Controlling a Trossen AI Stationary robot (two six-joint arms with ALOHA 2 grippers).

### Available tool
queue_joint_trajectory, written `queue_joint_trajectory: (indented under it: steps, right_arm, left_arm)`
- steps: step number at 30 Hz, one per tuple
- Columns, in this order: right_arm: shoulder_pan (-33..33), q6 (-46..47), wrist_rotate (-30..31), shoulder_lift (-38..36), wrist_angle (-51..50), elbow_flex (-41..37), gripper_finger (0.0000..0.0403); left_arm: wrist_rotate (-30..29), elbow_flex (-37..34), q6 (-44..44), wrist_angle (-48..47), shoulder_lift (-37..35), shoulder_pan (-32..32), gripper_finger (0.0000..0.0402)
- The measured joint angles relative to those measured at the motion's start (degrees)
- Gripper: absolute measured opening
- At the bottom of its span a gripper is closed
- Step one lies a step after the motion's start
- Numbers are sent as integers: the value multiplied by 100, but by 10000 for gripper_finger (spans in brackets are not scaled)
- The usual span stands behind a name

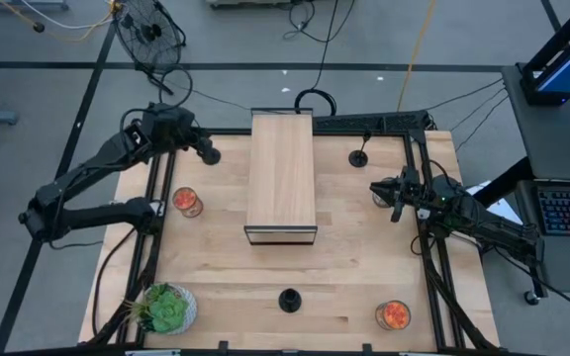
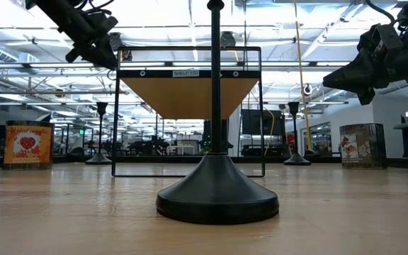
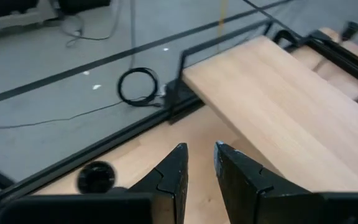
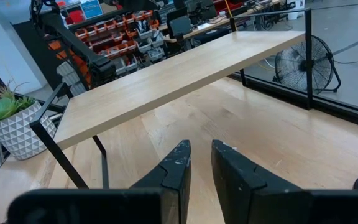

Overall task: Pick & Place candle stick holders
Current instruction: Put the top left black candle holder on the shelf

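Centrally, wooden shelf (image 1: 281, 176) — holders (image 1: 289, 299) apart — jars (image 1: 187, 202), plant (image 1: 164, 309) around

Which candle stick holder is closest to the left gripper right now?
The far-left candle stick holder, just beside the left gripper; the others stand far-right and front-centre.

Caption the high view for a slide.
Three candle stick holders stand on the table around a wooden shelf; left tool and right tool hover empty.
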Motion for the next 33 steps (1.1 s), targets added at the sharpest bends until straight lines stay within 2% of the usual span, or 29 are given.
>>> queue_joint_trajectory:
  steps: [4, 8, 12, 14, 30, 33]
  right_arm:
    - [0, 0, -1, 1, 0, 0, 55]
    - [0, 0, 0, 2, 0, 0, 55]
    - [0, 0, 0, 0, 0, -1, 55]
    - [0, 0, 0, 0, -2, 0, 55]
    - [0, -187, 9, 0, -4, -1, 55]
    - [0, -247, 7, 0, -4, 1, 55]
  left_arm:
    - [-27, 0, -26, -3, -2, 2, 88]
    - [-174, 0, -516, -15, -8, 9, 88]
    - [513, 0, -624, 141, -70, -58, 88]
    - [654, 2, -665, 227, -72, -113, 88]
    - [617, 15, -767, 428, -63, -212, 88]
    - [606, 273, -759, 354, 55, -329, 88]
